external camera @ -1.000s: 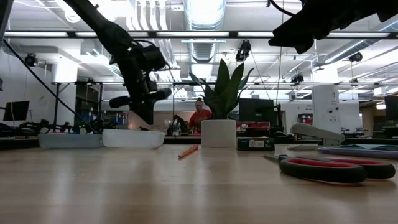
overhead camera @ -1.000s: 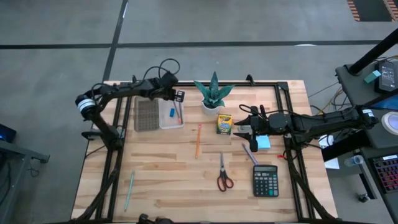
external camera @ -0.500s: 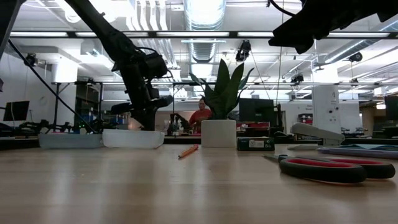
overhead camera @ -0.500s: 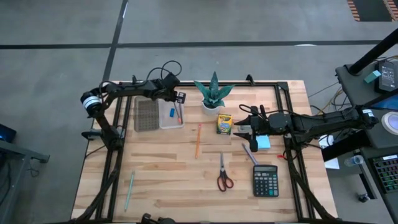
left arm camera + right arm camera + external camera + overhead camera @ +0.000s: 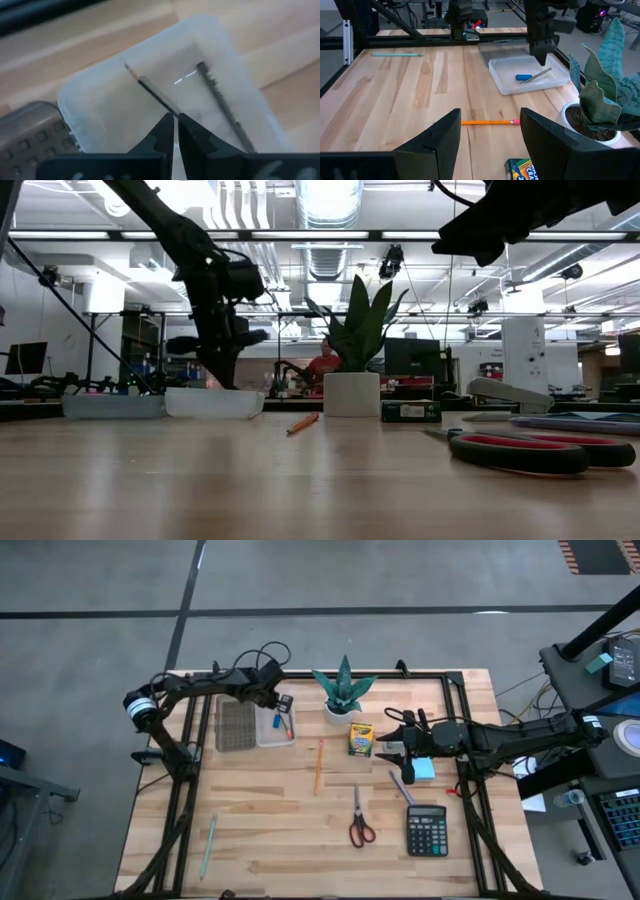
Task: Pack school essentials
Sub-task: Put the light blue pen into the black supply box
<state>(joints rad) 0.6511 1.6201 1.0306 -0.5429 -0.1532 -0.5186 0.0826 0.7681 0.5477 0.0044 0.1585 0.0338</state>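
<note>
Pale plank table (image 5: 300, 830); left pincer (image 5: 174, 120) hangs shut over thin pencil (image 5: 150, 91) in clear tray (image 5: 80, 95).

This is a robotics lab or workshop. The low view shows a big open hall with ceiling ducts (image 5: 330, 220), strip lights (image 5: 110, 235), monitors (image 5: 25, 358) and a seated person (image 5: 322, 365). The table (image 5: 270, 810) stands on grey concrete floor (image 5: 330, 575), with another desk (image 5: 620, 660) at 3 o'clock.

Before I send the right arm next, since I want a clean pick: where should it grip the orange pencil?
Take the orange pencil at mid-shaft, coming straight down from above. It lies flat and alone on the table, pointing away from the front edge, so the jaws should close across its thin width.
</note>
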